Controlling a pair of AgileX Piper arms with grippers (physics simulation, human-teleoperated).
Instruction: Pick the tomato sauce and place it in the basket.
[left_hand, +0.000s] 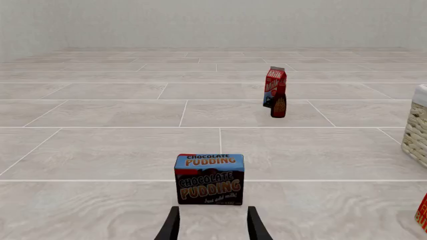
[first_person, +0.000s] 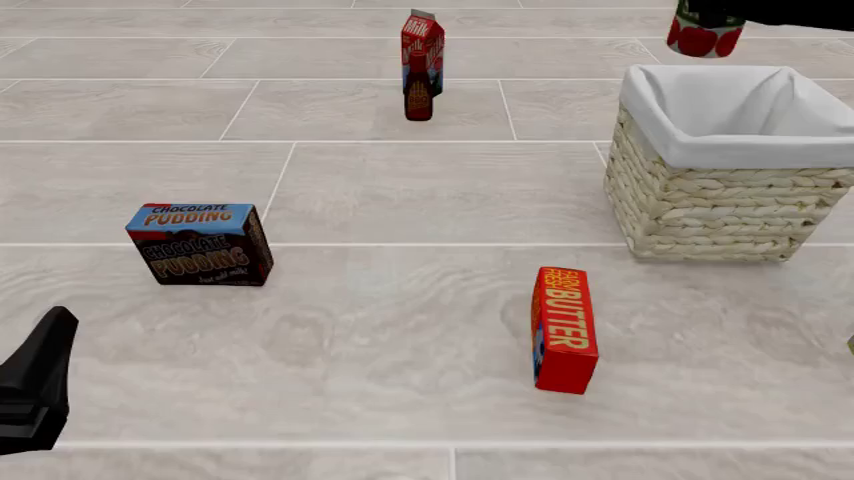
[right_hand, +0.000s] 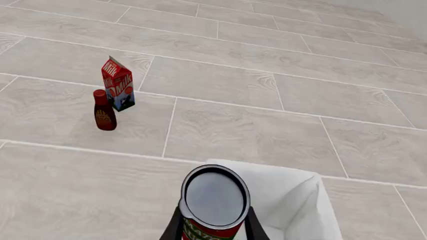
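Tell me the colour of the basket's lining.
White cloth over the pale straw basket; the front view shows it best.

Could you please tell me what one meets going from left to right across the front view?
left gripper → chocolate pudding box → milk carton → butter box → basket

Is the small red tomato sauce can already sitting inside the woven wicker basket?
No, the right gripper holds the tomato sauce can in the air above the basket.
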